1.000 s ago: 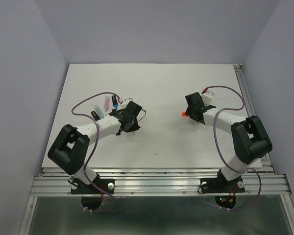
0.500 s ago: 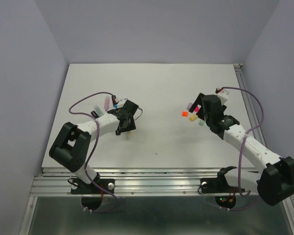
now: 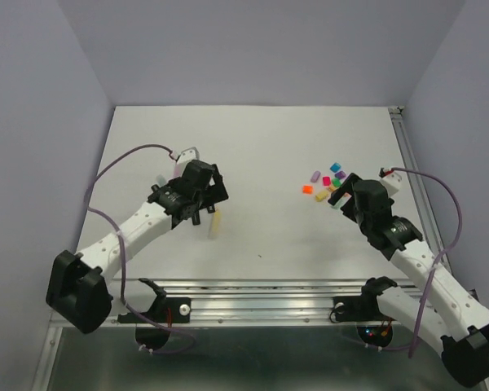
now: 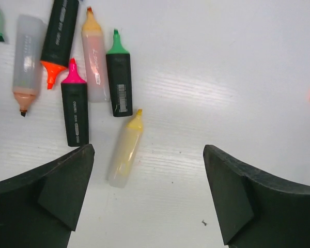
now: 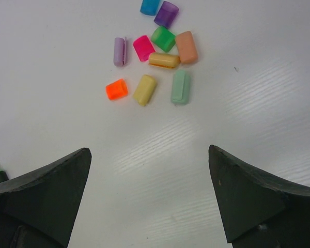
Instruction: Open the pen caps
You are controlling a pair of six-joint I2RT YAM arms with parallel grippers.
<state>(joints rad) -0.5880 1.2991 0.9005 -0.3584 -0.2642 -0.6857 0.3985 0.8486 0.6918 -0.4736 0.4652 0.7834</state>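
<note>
- Left fingers (image 4: 46, 199) stand wide apart with nothing between them. The left gripper (image 4: 147, 173) hangs over the white table (image 4: 237, 62).
- Right fingers (image 5: 258, 201) are spread just as wide and hold nothing. The right gripper (image 5: 149, 165) also hangs over bare table.
- Ten caps (image 3: 326, 183) lie loose in one cluster at 12 o'clock of the right gripper in its wrist view, well clear of both fingers.
- Within the cluster, the blue cap (image 5: 150, 5) and purple cap (image 5: 166, 14) sit at 12 o'clock.
- At its centre are the green cap (image 5: 163, 39), pink cap (image 5: 143, 47) and amber cap (image 5: 164, 60).
- The peach cap (image 5: 186, 47) is at 3 o'clock, the lilac cap (image 5: 119, 51) at 9 and the orange cap (image 5: 117, 89) at 8.
- The yellow cap (image 5: 144, 89) is at 6 and the mint cap (image 5: 179, 87) at 5.
- Pens (image 4: 93, 57) lie side by side at 11 o'clock in the left wrist view, tips bare.
- Among them are the orange pen (image 4: 59, 36), pink pen (image 4: 74, 111) and green pen (image 4: 119, 80).
- The yellow pen (image 4: 125, 150) lies nearest the left gripper, its tip toward 1 o'clock.
- From above, the caps are at 3 o'clock of the pens, well apart.
</note>
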